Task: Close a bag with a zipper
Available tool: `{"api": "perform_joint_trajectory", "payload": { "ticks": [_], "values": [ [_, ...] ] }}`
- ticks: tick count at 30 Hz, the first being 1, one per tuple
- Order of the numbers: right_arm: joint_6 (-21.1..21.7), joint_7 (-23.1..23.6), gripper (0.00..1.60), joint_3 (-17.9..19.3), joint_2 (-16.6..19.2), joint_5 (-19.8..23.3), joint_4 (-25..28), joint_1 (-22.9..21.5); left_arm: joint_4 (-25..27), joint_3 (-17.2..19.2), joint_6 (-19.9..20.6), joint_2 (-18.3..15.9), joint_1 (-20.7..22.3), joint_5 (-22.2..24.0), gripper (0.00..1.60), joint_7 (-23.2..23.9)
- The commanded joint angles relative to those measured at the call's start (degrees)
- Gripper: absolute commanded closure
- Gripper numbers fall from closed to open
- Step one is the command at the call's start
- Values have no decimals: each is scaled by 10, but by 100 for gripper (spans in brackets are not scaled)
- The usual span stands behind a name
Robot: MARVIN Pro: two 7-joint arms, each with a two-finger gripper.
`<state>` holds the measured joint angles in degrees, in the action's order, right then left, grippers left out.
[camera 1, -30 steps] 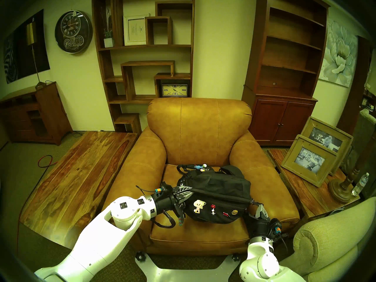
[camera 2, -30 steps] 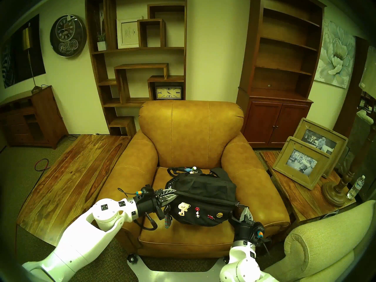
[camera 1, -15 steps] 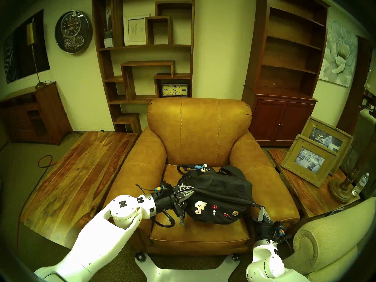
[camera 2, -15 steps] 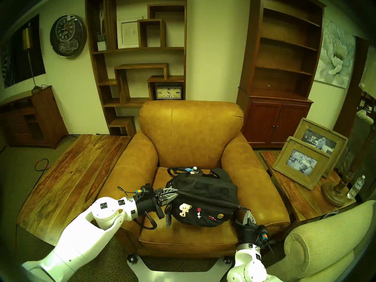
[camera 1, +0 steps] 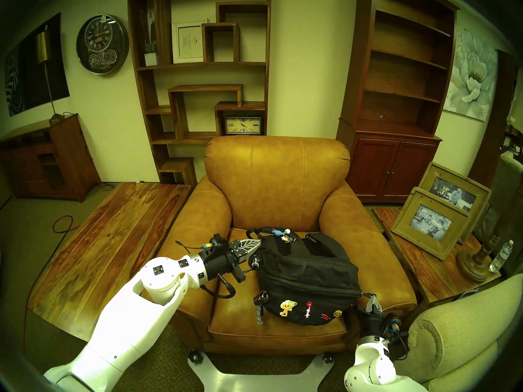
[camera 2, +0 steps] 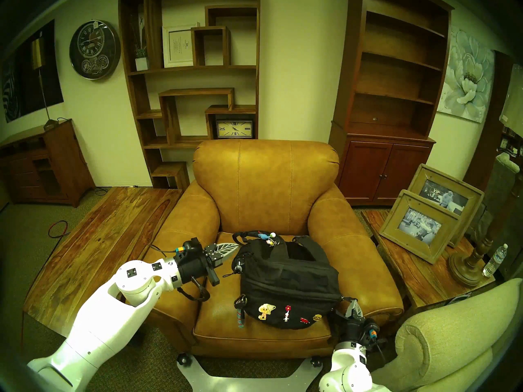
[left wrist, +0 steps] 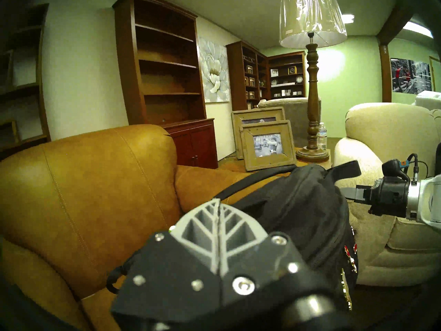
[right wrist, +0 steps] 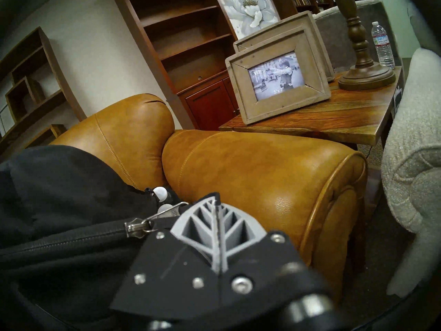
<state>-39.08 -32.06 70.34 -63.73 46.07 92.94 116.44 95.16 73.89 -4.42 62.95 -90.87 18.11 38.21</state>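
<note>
I see the bag resting on the seat of the tan armchair, its zipper run along to the end by my right gripper, whose fingers are pressed together on the zipper's pull cord. My left gripper has its fingers together on nothing, just beside the bag's far-left end. On the side table, the nearer picture frame reads "VIP" and "5x7"; the water bottle label is too small to read.

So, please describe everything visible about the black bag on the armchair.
The bag is soft black fabric and lies on the seat of the tan leather armchair. Four colourful pins sit on its front, a striped keychain hangs at its left end, and straps lie behind it. The zipper looks closed up to its metal slider. The right gripper is shut at that end; whether it grips the pull is unclear.
</note>
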Motion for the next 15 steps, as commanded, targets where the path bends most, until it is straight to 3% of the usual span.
{"api": "perform_joint_trajectory", "payload": {
  "ticks": [1, 5, 6, 8, 11, 15],
  "values": [
    [-11, 8, 0, -3, 8, -21, 26, 8, 25, 8, 0, -3, -6, 10, 160, 2],
    [-9, -9, 0, -3, 10, -49, 56, 31, 29, 9, 0, -5, -10, 12, 160, 1],
    [-6, -22, 0, -4, 18, -82, 75, 47, 35, 12, -1, -5, -17, 19, 160, 1],
    [-11, -24, 0, -4, 17, -90, 85, 58, 41, 14, -1, -8, -22, 20, 160, 0],
    [-15, -33, 0, -17, 30, -152, 116, 93, 56, 27, -8, -15, -47, 34, 160, 0],
    [-15, -41, 0, -24, 38, -181, 140, 113, 66, 37, -11, -20, -64, 45, 152, 1]
  ]
}}
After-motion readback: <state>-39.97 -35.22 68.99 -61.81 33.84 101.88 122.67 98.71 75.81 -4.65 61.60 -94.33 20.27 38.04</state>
